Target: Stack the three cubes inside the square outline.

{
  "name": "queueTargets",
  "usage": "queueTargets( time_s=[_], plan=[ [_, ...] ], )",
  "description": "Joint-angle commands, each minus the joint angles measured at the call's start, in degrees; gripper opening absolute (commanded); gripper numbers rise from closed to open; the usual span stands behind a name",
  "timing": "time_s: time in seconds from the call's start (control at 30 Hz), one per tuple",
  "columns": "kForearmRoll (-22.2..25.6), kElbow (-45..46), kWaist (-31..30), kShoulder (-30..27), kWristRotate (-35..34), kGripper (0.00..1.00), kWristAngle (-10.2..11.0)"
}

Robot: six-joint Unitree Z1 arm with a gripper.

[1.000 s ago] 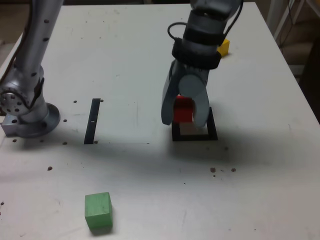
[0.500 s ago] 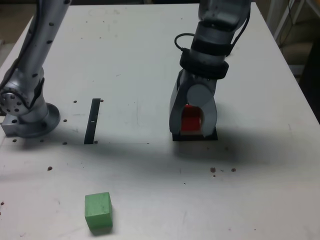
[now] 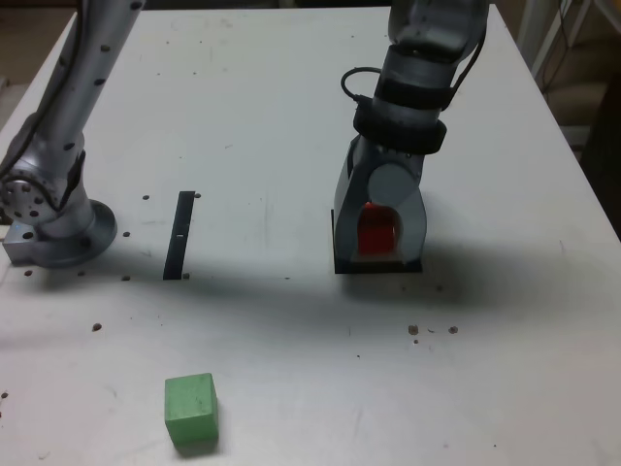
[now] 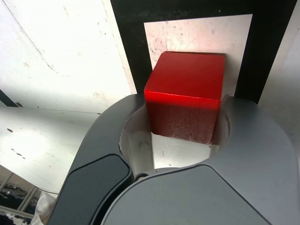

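On the white table [image 3: 291,116], the gripper [image 3: 380,254] stands over the square outline [image 3: 338,254], a thick black frame with a pale centre. Its jaws flank the matte red cube [image 4: 185,93] inside it; whether they clamp it I cannot tell. The green cube [image 3: 190,410] sits near the table's front edge.

a matte red cube [image 4: 185,96] sits upright on the pale centre of the thick black square outline [image 3: 339,262] toward the exterior view's right, while a slightly larger green cube [image 3: 190,410] rests well apart at the near left of the surface [image 3: 243,97].
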Motion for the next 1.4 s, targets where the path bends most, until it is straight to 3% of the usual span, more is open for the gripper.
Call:
queueTargets(
  time_s=[0.0, 0.07, 0.37, 0.83, 1.37],
  plan=[
    [-0.2, 0.1, 0.1, 0.2, 0.1, 0.95, 0.2],
    [-0.3, 0.2, 0.1, 0.1, 0.1, 0.99, 0.3],
    [-0.9, 1.5, 0.1, -2.0, 0.1, 1.00, 1.1],
    [-0.2, 3.4, 1.5, -7.6, 0.4, 1.00, 7.4],
    [-0.1, 5.5, 7.3, -10.2, 5.6, 1.00, 9.3]
  ],
)
